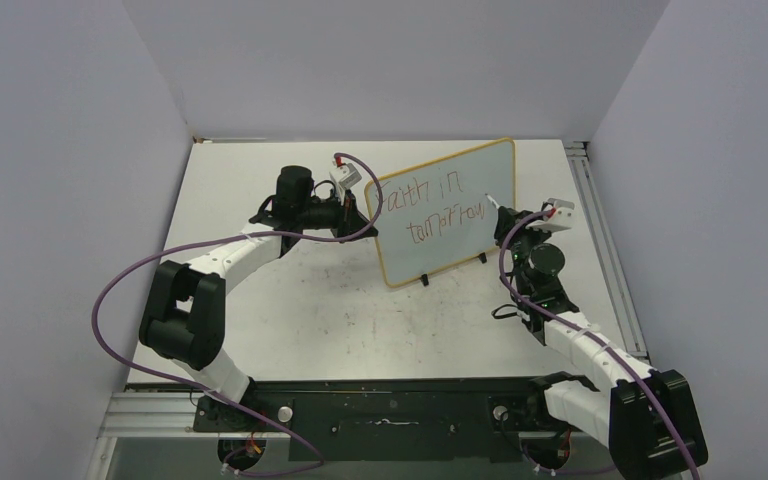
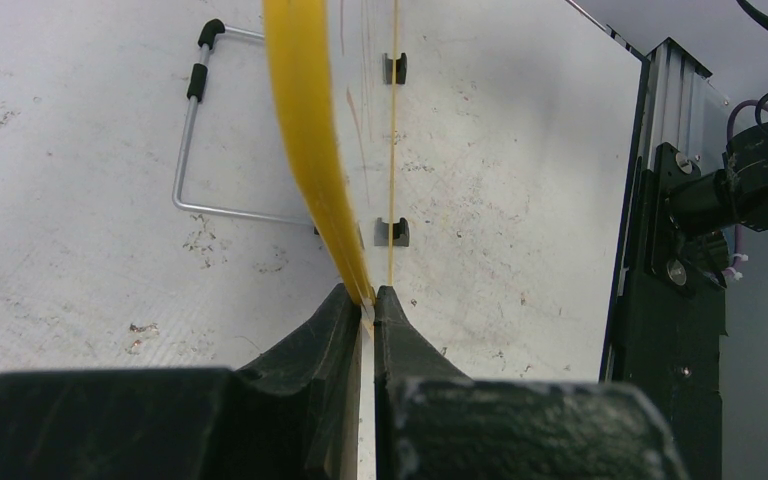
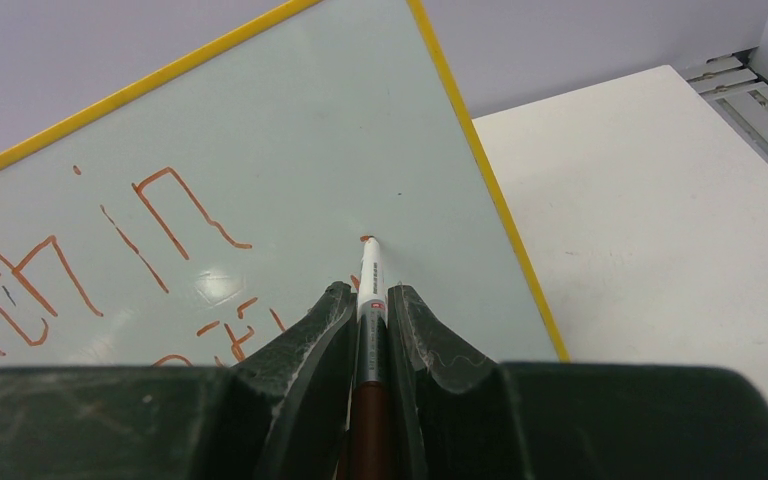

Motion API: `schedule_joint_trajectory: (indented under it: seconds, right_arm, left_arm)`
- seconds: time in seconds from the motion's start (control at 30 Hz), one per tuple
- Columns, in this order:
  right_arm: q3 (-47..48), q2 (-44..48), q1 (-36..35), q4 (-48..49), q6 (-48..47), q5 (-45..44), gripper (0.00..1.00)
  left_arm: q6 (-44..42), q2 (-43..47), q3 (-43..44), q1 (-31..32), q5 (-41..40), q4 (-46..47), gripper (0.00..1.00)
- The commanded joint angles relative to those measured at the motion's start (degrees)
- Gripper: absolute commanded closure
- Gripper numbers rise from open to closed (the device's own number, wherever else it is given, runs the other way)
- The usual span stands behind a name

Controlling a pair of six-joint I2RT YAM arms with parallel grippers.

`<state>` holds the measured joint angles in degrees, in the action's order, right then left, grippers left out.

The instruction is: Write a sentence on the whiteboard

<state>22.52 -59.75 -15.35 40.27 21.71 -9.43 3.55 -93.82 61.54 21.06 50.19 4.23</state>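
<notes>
The whiteboard (image 1: 445, 210) stands tilted on the table, white with a yellow frame and two black feet. My left gripper (image 1: 360, 215) is shut on its left edge; the left wrist view shows the yellow frame (image 2: 310, 140) pinched between my jaws (image 2: 369, 298). The sentence (image 1: 430, 210) reads "Faith in" above "tomorrow" in reddish-brown letters, also in the right wrist view (image 3: 110, 240). My right gripper (image 3: 372, 300) is shut on a marker (image 3: 368, 300) with a white barrel and brown body. Its tip touches the board right of the second line.
A wire stand (image 2: 195, 140) props the board from behind. The table's right rail (image 1: 600, 220) runs beside my right arm. Purple cables loop from both arms. Grey walls close in at the back and sides.
</notes>
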Motion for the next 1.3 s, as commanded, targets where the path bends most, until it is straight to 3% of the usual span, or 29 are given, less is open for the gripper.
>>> schedule_joint_trajectory:
  seconds: [0.0, 0.4, 0.57, 1.27]
  right_arm:
    - [1.7, 0.2, 0.3, 1.5, -0.3, -1.7, 0.95]
    - [-0.7, 5.5, 0.3, 0.4, 0.1, 2.2, 0.95]
    - [-1.1, 8.9, 0.3, -1.7, -0.5, 0.0, 0.95]
    - [-1.0, 3.7, 3.0, 0.2, -0.1, -0.8, 0.95]
  left_arm:
    - [-1.2, -0.3, 1.7, 0.4, 1.3, -1.9, 1.00]
    - [-1.1, -0.3, 1.7, 0.4, 1.2, -2.0, 1.00]
    - [-1.2, -0.3, 1.7, 0.4, 1.1, -2.0, 1.00]
    - [-1.3, -0.2, 1.8, 0.4, 1.1, -2.2, 1.00]
